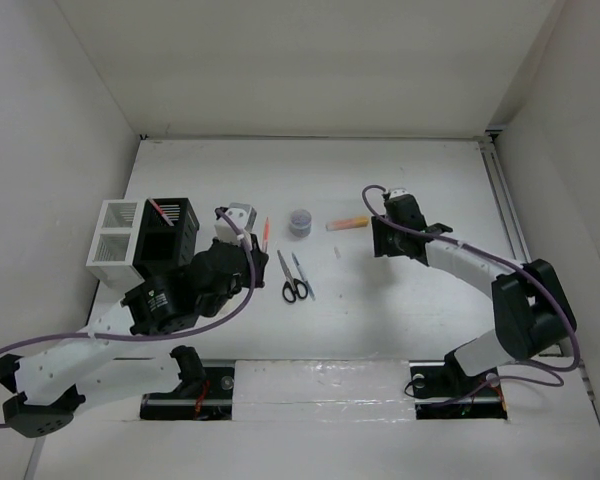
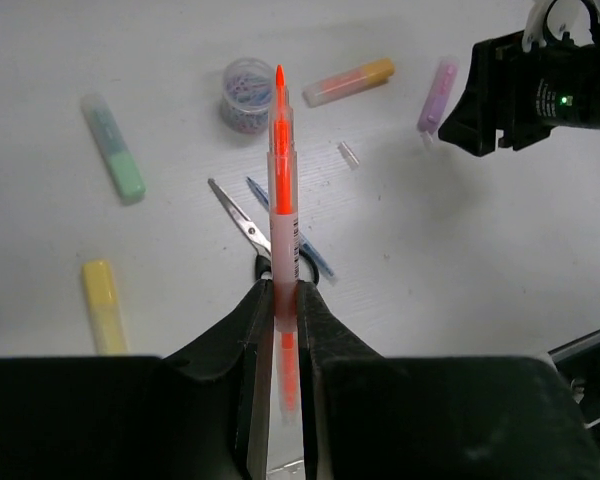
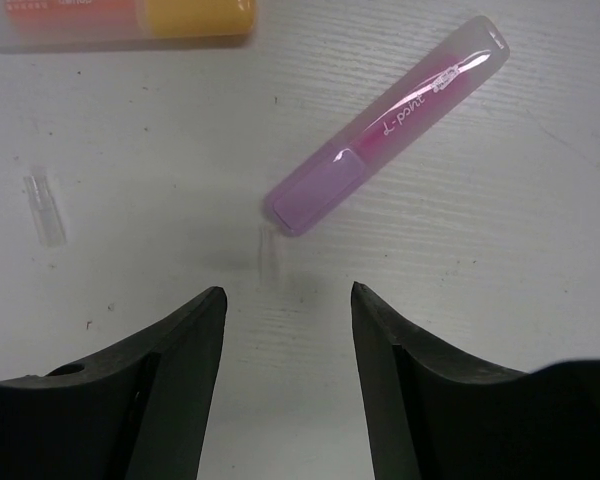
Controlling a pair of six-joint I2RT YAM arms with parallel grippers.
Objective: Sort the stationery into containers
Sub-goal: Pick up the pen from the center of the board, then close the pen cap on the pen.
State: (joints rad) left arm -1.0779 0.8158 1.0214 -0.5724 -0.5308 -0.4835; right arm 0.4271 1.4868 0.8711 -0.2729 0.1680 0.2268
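Note:
My left gripper (image 2: 285, 290) is shut on a thin orange-red pen (image 2: 280, 150) and holds it above the table, tip pointing forward; from above the pen (image 1: 266, 232) shows right of the black container (image 1: 170, 238). The white container (image 1: 115, 243) stands beside the black one. My right gripper (image 3: 285, 295) is open with nothing between its fingers, just short of a purple highlighter (image 3: 385, 125) lying on the table. The top view does not show that highlighter, which lies under the arm. An orange highlighter (image 1: 346, 223), black-handled scissors (image 1: 291, 280) and a blue pen (image 1: 302, 273) lie mid-table.
A round greyish-purple jar (image 1: 300, 221) stands between the arms. A green highlighter (image 2: 115, 148) and a yellow one (image 2: 102, 305) lie left of the scissors. A small clear cap (image 3: 42, 208) lies near the right gripper. A red pen (image 1: 163, 210) sticks out of the black container.

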